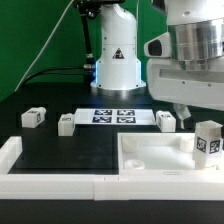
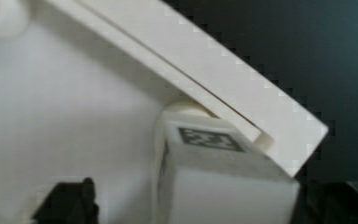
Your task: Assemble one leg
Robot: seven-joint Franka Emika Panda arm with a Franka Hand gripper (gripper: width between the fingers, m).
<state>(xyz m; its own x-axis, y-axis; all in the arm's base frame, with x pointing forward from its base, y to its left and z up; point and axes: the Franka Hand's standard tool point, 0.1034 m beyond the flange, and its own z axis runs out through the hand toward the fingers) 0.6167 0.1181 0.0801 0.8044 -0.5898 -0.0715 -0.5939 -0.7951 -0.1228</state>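
Observation:
A leg (image 1: 208, 140), a small white block with a black-and-white tag, stands upright in the near corner of the large white square part (image 1: 150, 155) on the exterior view's right. My gripper (image 1: 198, 112) hangs just above it. In the wrist view the same leg (image 2: 215, 150) runs down between my jaws, its tag facing the camera. My gripper (image 2: 204, 205) is open. One dark finger (image 2: 73, 200) stands well clear of the leg, and the other finger (image 2: 341, 200) is close beside it. Three more legs (image 1: 35, 117), (image 1: 67, 123), (image 1: 166, 121) lie loose on the black table.
The marker board (image 1: 112, 116) lies at the middle back, in front of the robot base (image 1: 117, 60). Long white border bars (image 1: 10, 152) (image 1: 60, 186) run along the exterior view's left and front. The square part's raised wall (image 2: 229, 85) passes next to the leg.

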